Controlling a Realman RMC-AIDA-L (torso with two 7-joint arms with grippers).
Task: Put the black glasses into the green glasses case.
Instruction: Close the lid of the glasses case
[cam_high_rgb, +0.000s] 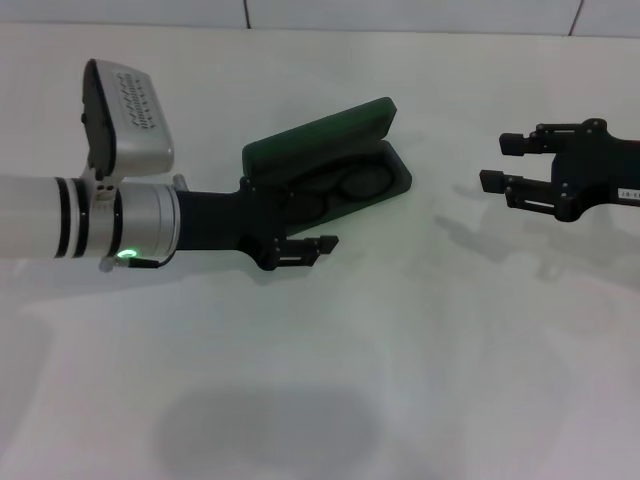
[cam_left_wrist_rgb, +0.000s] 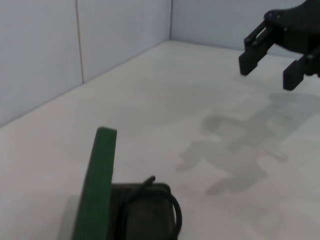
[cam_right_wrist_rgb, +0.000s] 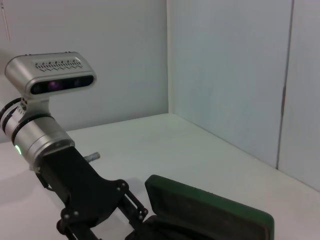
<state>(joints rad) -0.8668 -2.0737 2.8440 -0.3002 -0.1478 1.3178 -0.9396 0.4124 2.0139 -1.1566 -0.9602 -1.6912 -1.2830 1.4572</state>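
Worktop (cam_high_rgb: 420, 380), white and wide, carries everything here, with pale wall panels (cam_right_wrist_rgb: 225, 75) rising behind it. Next in size is the left arm, reaching in from the left of the head view with a silver camera housing (cam_high_rgb: 125, 115) on its wrist. Its left pincer (cam_high_rgb: 300, 225) sits at the near end of the green glasses case (cam_high_rgb: 330, 160); only one finger (cam_high_rgb: 305, 247) shows clearly, just beside the case's front edge, so I cannot tell how wide it stands, but it grips nothing. The right pincer (cam_high_rgb: 505, 165) hovers well apart to the right, above the worktop, its two fingers spread with nothing between them. The case lies open near the middle, its lid (cam_high_rgb: 320, 135) tilted up behind the tray. The black glasses (cam_high_rgb: 340, 187) lie inside the tray, lenses side by side; the left wrist view shows a thin black temple tip (cam_left_wrist_rgb: 149, 181) poking up at the case's end.
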